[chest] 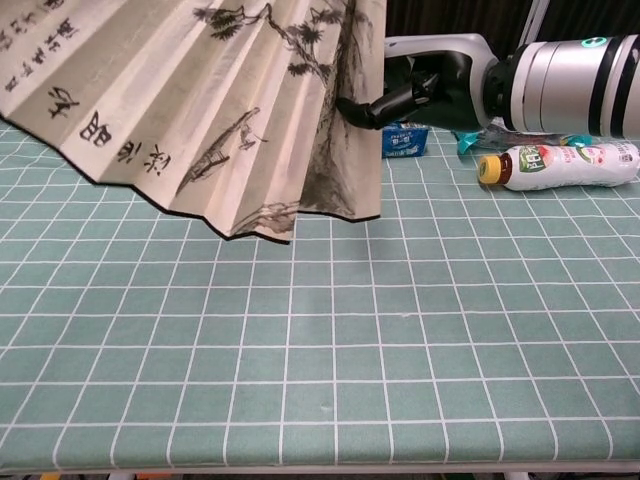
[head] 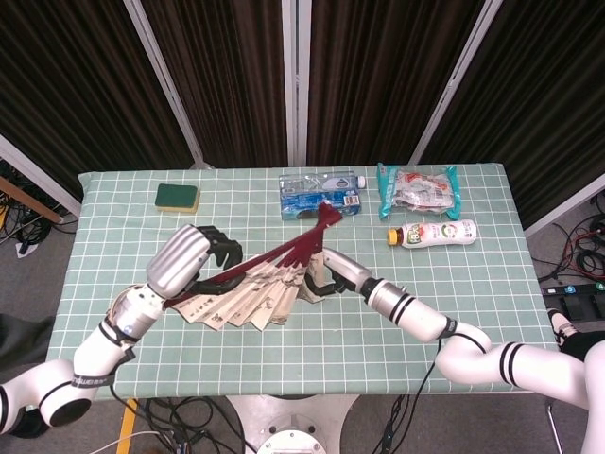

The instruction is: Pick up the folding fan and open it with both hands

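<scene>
The folding fan (head: pixel 248 295) is partly spread, with dark red ribs meeting at a pivot near the water bottles and a cream painted leaf. It hangs tilted above the table. My left hand (head: pixel 192 261) grips its left ribs from the side. My right hand (head: pixel 324 275) is at the fan's right edge, fingers curled onto the outer fold. In the chest view the leaf (chest: pixel 225 110) fills the upper left, and the right hand (chest: pixel 432 88) has a dark fingertip (chest: pixel 358 108) pressed on the leaf's right edge.
A green sponge (head: pixel 177 197) lies at the back left. At the back stand a wrapped pack of water bottles (head: pixel 319 196) and a snack bag (head: pixel 417 190). A drink bottle (head: pixel 432 233) lies on its side at the right. The near table edge (chest: pixel 320 462) runs below.
</scene>
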Controlling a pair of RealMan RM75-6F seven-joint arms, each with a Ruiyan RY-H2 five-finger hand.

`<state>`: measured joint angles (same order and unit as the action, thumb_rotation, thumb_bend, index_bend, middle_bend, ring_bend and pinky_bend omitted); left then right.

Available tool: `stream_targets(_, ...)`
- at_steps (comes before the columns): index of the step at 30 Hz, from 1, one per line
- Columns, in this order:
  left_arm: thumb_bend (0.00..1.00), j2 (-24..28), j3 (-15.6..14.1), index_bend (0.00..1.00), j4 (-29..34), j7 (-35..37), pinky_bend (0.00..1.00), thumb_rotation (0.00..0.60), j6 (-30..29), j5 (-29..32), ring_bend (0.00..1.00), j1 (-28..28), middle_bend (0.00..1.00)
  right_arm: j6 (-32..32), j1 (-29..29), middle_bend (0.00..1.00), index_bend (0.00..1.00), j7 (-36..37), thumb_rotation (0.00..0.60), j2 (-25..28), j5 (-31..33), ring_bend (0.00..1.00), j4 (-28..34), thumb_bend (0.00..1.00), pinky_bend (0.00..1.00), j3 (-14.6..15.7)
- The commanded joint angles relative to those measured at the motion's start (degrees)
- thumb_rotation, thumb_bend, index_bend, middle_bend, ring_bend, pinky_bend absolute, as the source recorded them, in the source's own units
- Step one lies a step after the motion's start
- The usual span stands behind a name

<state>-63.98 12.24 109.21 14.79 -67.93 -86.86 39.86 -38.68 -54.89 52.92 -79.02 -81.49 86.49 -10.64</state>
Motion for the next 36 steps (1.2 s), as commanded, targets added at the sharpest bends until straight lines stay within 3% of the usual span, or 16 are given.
stream_targets(1, 0.35, -0.3, -1.0, 0.65, -2.1, -1.4, 0.58, 0.600, -0.7, -0.6, 0.67, -0.9, 0.70, -3.7, 1.4, 0.30, 0.70, -12.6, 0.600, -1.2, 4.1, 0.05, -1.8, 0.66, 0.00, -0.5)
stream_targets(9, 0.35, -4.2, -4.1, 0.65, -9.3, -10.1, 0.57, 0.600, -4.2, -4.9, 0.67, -3.2, 0.70, -10.8, 4.1, 0.30, 0.69, -33.2, 0.600, -0.4, 6.9, 0.05, -2.7, 0.66, 0.00, 0.2)
stream_targets(16, 0.35, -10.0, -4.5, 0.65, -17.2, -18.3, 0.57, 0.600, -9.3, -9.2, 0.66, -4.3, 0.69, -20.3, 6.8, 0.30, 0.67, -47.6, 0.600, -2.6, 4.4, 0.05, -6.5, 0.66, 0.00, 0.6)
stream_targets(24, 0.35, -14.1, -5.3, 0.63, -24.0, -24.6, 0.56, 0.600, -11.0, -11.5, 0.65, -4.6, 0.67, -27.9, 10.1, 0.30, 0.61, -51.8, 0.600, -6.7, 2.0, 0.05, -12.6, 0.66, 0.00, 0.9)
stream_targets(36, 0.35, -20.4, -6.6, 0.59, -30.5, -40.7, 0.56, 0.600, -14.0, -15.3, 0.65, -6.0, 0.65, -41.3, 14.6, 0.26, 0.53, -59.5, 0.600, -16.4, -3.8, 0.01, -24.0, 0.66, 0.00, 1.8)
